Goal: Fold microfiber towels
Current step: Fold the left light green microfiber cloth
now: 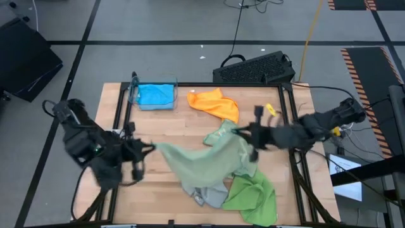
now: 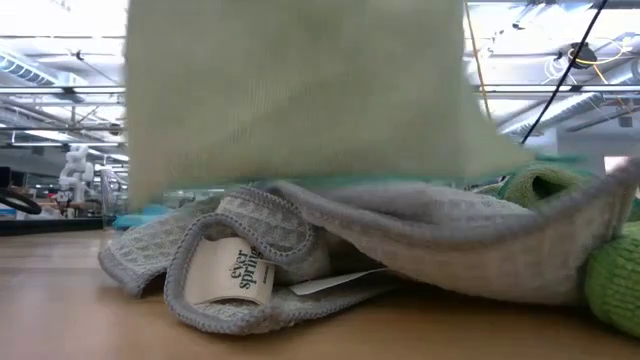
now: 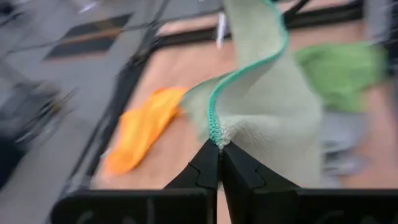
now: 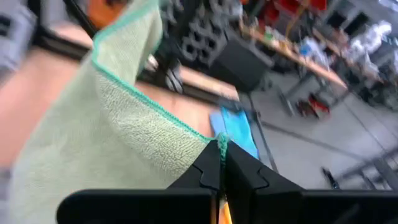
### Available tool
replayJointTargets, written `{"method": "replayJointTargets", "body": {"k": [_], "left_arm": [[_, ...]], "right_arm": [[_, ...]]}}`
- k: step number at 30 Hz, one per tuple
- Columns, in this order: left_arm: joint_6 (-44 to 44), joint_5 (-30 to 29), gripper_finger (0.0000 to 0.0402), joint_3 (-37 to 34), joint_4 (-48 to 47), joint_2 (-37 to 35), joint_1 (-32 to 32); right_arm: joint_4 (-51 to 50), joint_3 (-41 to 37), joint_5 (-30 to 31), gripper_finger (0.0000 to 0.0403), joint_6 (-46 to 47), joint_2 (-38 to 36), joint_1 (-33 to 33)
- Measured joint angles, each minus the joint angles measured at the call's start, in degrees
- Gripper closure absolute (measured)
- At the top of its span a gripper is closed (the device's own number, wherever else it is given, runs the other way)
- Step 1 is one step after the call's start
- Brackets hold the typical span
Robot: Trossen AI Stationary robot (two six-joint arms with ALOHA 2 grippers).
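A pale sage green towel (image 1: 205, 155) with a teal hem hangs spread between my two grippers above the table's middle. My left gripper (image 1: 154, 147) is shut on its left corner and my right gripper (image 1: 239, 132) is shut on its right corner. In the low view the towel (image 2: 300, 90) hangs like a curtain over a light grey towel (image 2: 400, 245) that lies crumpled on the table. A bright green towel (image 1: 253, 193) lies at the near right, an orange towel (image 1: 215, 103) at the far middle, and a bright blue towel (image 1: 154, 95) at the far left. My left gripper pinches a corner of the sage towel at its teal hem (image 3: 217, 132) between its two fingertips, coming level from the table's left. The cloth hangs away from the fingers, clear of the table there. My right gripper pinches another corner at the teal hem (image 4: 221, 146) between its fingertips, coming level from the table's right. The towel hangs from the fingers and spreads toward the left gripper.
The blue towel lies in a clear tray (image 1: 152, 96) at the far left. A black box-like case sits beyond the table's far edge. Black frame rails (image 1: 294, 139) run along the table's sides. Bare wood (image 1: 152, 190) shows at the near left.
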Motion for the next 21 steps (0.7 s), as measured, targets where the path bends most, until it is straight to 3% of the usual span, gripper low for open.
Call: {"method": "replayJointTargets", "body": {"k": [5,12,14,17,21], "left_arm": [[-4.3,0.0,0.0397,-7.2,-2.7,0.0,10.2],[-0.9,-2.2,0.0391,-14.4,1.0,0.0,25.7],[1.8,1.5,0.0396,-15.7,3.4,0.0,29.6],[0.8,14.2,0.0393,-16.0,4.0,-0.1,31.9],[0.7,29.6,0.0391,-15.8,10.1,-0.5,26.4]], "right_arm": [[7.4,-8.3,-8.9,0.0401,-3.6,0.0,-12.2],[13.8,-16.0,-11.1,0.0401,-8.9,0.0,-25.6],[13.8,-17.3,-14.6,0.0401,-9.1,0.0,-28.2],[13.2,-18.2,-21.0,0.0401,-7.7,0.0,-30.0],[15.2,-18.0,-28.2,0.0401,-6.4,0.0,-28.1]]}}
